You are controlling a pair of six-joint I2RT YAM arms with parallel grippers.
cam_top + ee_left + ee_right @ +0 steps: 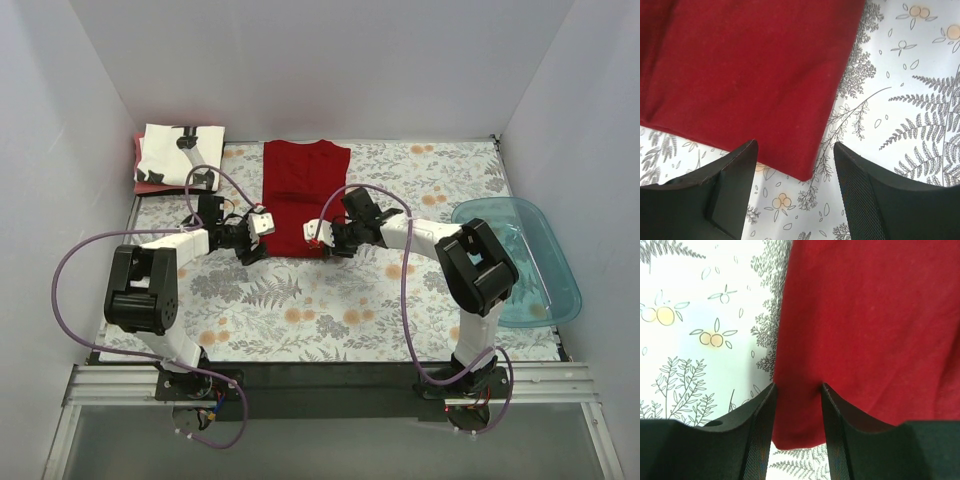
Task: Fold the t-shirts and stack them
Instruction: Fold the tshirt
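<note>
We see the left gripper [795, 197] with its jaws spread wide. One corner of the dark red t-shirt [740, 75] pokes into the gap between them, and neither finger [732, 192] touches the cloth that we can make out. In the left wrist view, one shirt edge runs up and away from that corner and the other slants off to the side. Both lie flat on the tablecloth [900, 100].

The right gripper [797, 432] has its jaws parted by a narrower gap and straddles the other near corner of the same shirt. The side edge of the fabric comes down just along the inner face of one finger [752, 437], and the hem shows low in the gap. The cloth there looks smooth rather than bunched, so we read it as not yet pinched.

From above, the two grippers face each other across the shirt's near hem, the left gripper [256, 230] at one corner and the right gripper [318, 236] at the other. The dark red t-shirt [303, 185] lies as a narrow upright rectangle in the far middle of the table. Its far edge is close to the back wall.

At the far left corner, well apart from it, the white t-shirt with black print [175, 155] sits folded on top of the reddish-pink t-shirt [148, 186]. A broad stretch of tablecloth [300, 300] runs from the hem toward the arm bases. Another stretch lies between the shirt's right edge and the teal tub [520, 262] at the table's right edge.
</note>
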